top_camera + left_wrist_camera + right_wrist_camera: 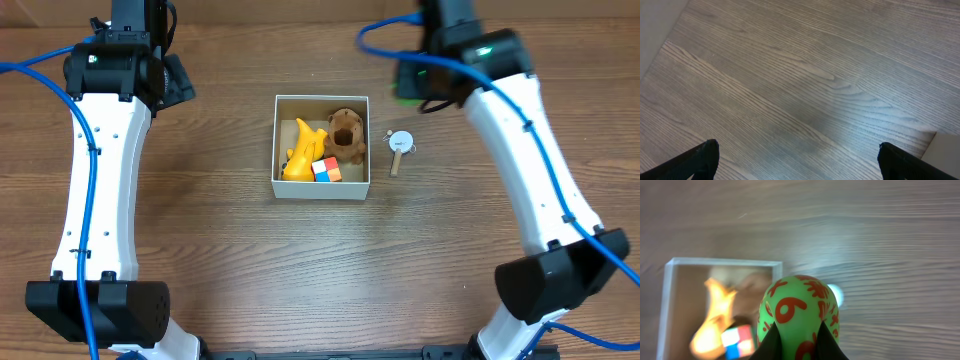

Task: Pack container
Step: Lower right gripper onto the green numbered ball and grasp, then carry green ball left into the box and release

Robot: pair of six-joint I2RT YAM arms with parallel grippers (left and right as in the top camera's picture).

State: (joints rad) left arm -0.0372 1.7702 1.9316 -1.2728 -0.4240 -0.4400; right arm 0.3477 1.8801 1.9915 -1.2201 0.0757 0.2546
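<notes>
I hold a green numbered ball (797, 305) clamped in the right gripper (799, 347), container (321, 190) drop next; left gripper (799, 152) gapes empty

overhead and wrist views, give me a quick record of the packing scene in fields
container: square white-walled box, open top, mid table
inside it: yellow toy, brown plush, multicoloured cube
outside it: white disc on a short stick, lying just right of the box
right gripper: shut on green egg-shaped toy with red numbers, not yet in the box
left gripper: open, empty, over bare wood
</notes>
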